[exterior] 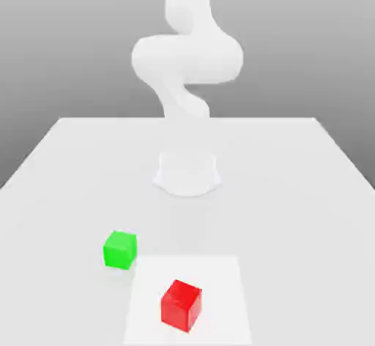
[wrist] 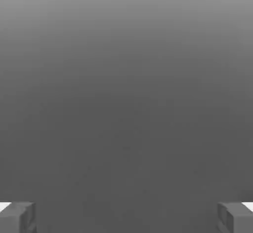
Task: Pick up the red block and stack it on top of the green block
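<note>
The red block (exterior: 181, 305) is sitting alone on a paler square patch (exterior: 220, 278) of the white table (exterior: 293, 190), open tabletop lying on every side. The green block (exterior: 119, 249) is standing near it toward the exterior view's left, apart and not touching, so a gap is running between them. Both tops are lying uncovered. Between the widely parted fingertips (wrist: 20, 218) nothing is standing.

The gripper (wrist: 126, 218) stands wide open: one grey fingertip (wrist: 19, 217) sits at about eight o'clock from the centre, the other at about four o'clock (each with a pale edge). Between them lies plain grey surface, darkening downward.
</note>
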Controlling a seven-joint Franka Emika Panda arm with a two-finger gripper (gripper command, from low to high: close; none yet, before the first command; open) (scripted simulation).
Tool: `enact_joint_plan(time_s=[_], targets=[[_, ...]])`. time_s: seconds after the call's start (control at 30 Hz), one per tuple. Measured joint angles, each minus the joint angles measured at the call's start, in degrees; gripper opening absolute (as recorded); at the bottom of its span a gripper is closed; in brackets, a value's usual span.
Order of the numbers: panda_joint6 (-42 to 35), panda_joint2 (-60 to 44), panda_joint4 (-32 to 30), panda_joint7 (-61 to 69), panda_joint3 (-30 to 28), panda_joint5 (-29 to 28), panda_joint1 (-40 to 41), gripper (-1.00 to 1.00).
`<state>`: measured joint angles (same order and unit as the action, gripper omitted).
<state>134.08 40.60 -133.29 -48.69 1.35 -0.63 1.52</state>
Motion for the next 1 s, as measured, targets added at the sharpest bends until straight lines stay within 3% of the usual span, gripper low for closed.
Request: enact_joint_plan(time_s=[0.47,0.77,0.93,0.97,1.0], targets=[[12.90,-29.53,-8.46,-16.36,4.71,-3.99,5.89,0.00],[21.43,-47.91,-13.67,-23.49,4.88,-2.26,6.39,0.00],[29.57,-58.23,-12.76,-25.54,3.13,-4.05,5.06,0.00],[30.78,-59.69,-12.55,-25.81,2.72,-4.38,4.73,-1.00],[30.78,-59.69,-12.55,-25.81,2.72,-4.38,4.73,-1.00]])
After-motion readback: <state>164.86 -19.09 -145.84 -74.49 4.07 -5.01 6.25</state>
